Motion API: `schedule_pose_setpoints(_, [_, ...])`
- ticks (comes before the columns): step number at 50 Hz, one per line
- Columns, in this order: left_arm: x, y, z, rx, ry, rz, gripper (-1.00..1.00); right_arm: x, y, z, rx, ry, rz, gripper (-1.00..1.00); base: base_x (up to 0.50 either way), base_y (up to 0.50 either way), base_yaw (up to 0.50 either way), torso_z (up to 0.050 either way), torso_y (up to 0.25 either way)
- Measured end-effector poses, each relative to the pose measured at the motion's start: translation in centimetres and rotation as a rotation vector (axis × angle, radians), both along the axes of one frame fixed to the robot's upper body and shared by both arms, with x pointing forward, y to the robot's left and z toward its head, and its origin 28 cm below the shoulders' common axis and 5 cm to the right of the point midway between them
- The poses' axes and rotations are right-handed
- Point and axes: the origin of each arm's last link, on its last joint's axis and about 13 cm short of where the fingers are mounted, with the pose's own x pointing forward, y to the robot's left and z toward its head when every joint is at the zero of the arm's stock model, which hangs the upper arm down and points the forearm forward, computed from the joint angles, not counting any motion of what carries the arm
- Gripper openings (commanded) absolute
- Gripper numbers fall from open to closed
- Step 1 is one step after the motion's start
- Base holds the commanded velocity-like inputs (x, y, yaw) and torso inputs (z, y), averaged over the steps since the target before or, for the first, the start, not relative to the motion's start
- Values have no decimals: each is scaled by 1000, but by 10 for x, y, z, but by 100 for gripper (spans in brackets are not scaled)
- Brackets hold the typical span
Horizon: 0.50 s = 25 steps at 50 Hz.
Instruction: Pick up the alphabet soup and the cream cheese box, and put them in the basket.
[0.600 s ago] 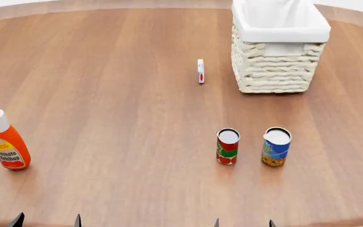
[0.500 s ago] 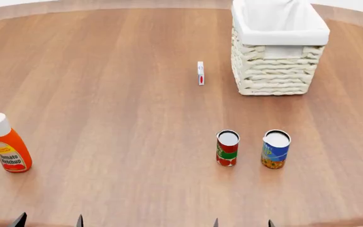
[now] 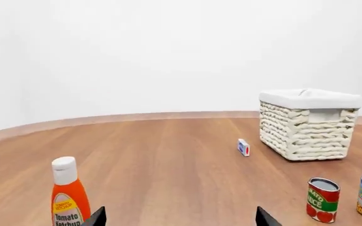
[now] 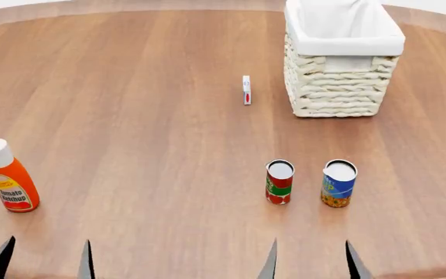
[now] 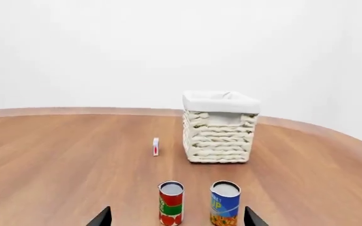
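2 end effectors (image 4: 41,260) (image 4: 310,260), 2 cans (image 4: 280,181) (image 4: 338,183), 1 basket (image 4: 335,90)

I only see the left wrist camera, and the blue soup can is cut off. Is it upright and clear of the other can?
Observer: Yes, the alphabet soup stands upright, apart from the red-and-green can.
Operator: Where's the right gripper?
Observer: The right gripper is open, near the table edge, short of both cans.
Operator: Anything in the basket?
Observer: What shows inside the basket is only white liner.
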Motion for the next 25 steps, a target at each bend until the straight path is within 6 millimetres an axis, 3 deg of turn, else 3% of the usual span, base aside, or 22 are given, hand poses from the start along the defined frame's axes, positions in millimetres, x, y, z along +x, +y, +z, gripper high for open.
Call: schedule_pose_setpoints(25, [-25,9,98,-74,-392,24,100,-31,6,108,-60,-336,59,100,0,0,0,0,0])
